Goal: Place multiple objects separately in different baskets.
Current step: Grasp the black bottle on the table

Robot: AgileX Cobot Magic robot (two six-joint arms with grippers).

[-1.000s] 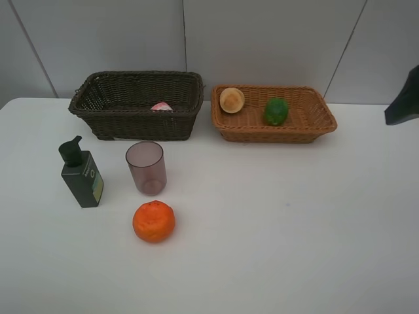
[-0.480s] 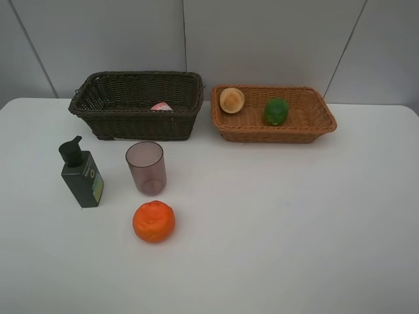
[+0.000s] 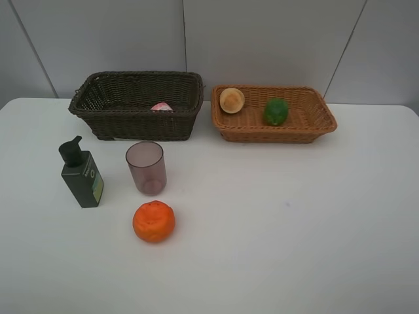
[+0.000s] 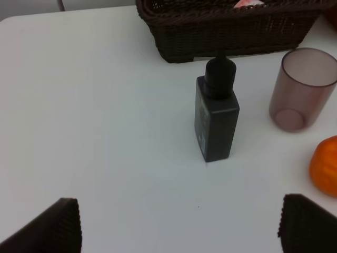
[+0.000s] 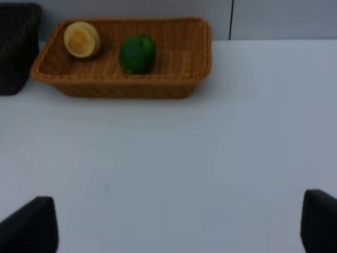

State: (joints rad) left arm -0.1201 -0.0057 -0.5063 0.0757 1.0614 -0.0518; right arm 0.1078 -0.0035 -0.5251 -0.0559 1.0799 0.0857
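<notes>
Tan basket (image 3: 275, 135), 1 o'clock, groups fruit (peach (image 3: 232, 100), lime (image 3: 276, 111)); bottle (image 3: 82, 178), cup (image 3: 146, 167), tangerine (image 3: 154, 221) unsorted, 8 o'clock; left fingers (image 4: 55, 227), right fingers (image 5: 29, 227) wide.

The left arm's black two-fingered gripper (image 4: 179, 226) is spread wide and holds nothing; only its two ribbed fingertips (image 4: 52, 227) show, one at each side of the left wrist view. The right arm's black gripper (image 5: 174, 224) is likewise spread wide and empty, its blunt fingertips (image 5: 29, 225) far apart. Both wrists angle downward and forward.
</notes>
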